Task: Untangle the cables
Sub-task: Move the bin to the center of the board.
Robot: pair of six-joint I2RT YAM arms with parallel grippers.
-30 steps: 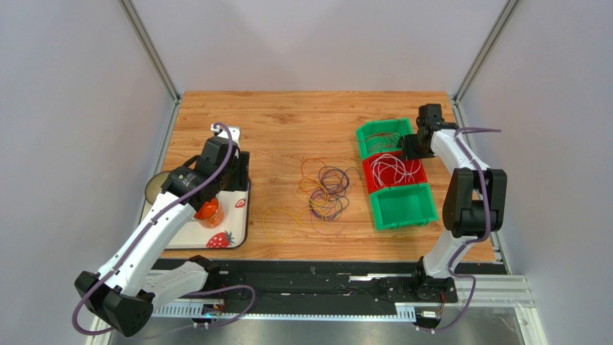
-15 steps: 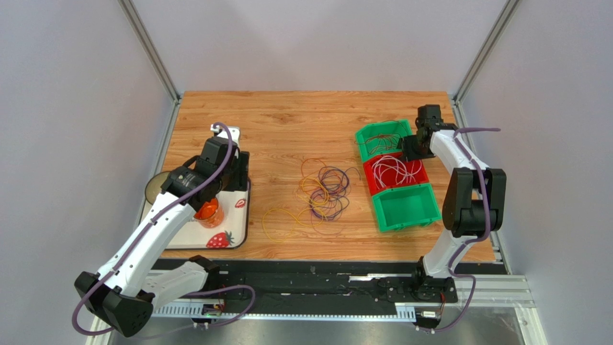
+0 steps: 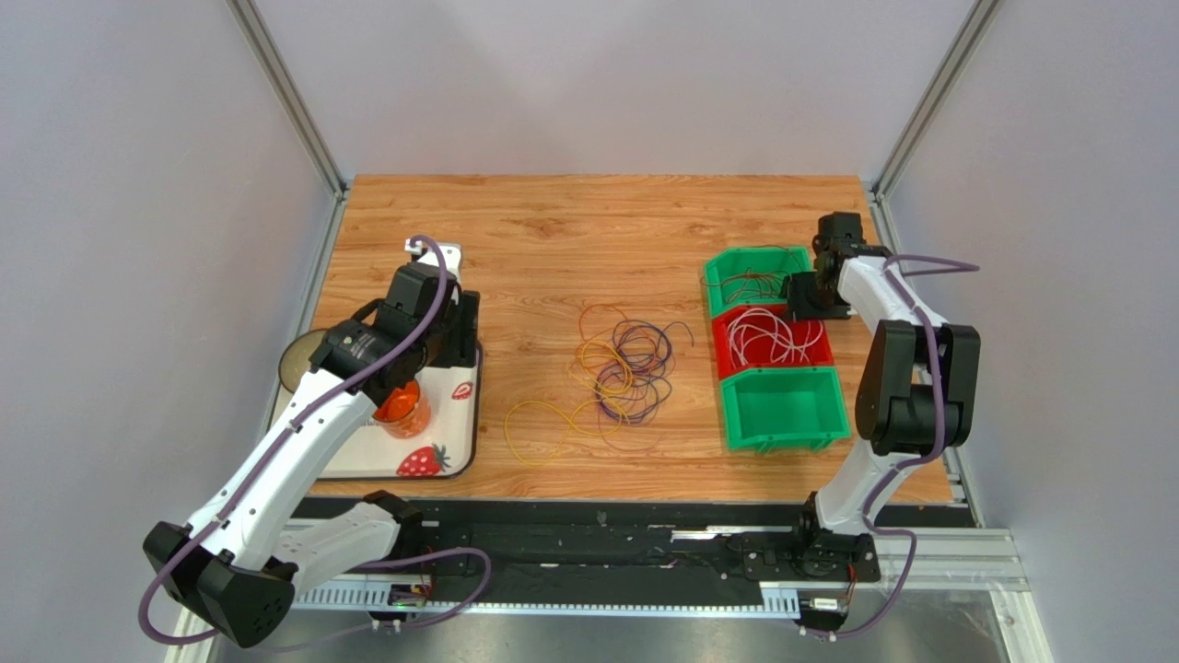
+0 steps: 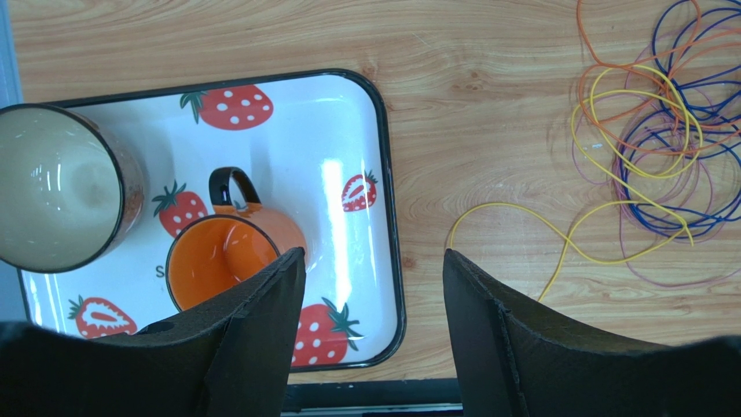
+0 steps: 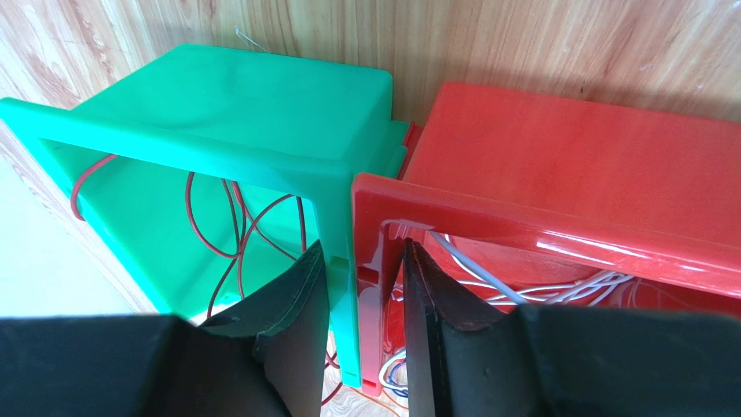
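Pinching the touching bin walls (image 5: 343, 198), the right claw (image 5: 361, 261) should shift them gently so no sorted strand spills, while the left claw (image 4: 372, 261) hangs agape over the tray (image 4: 388, 200), apart from the cables (image 3: 626, 370) tangled on the desk (image 3: 554, 228).

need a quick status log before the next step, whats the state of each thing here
cables, tangled in a heap on the table
far green bin, holds a few red cables
red bin, holds white cables
near green bin, empty
orange mug, upright and empty on the tray
left gripper, open over the tray edge
right gripper, shut across the touching walls of far green bin and red bin
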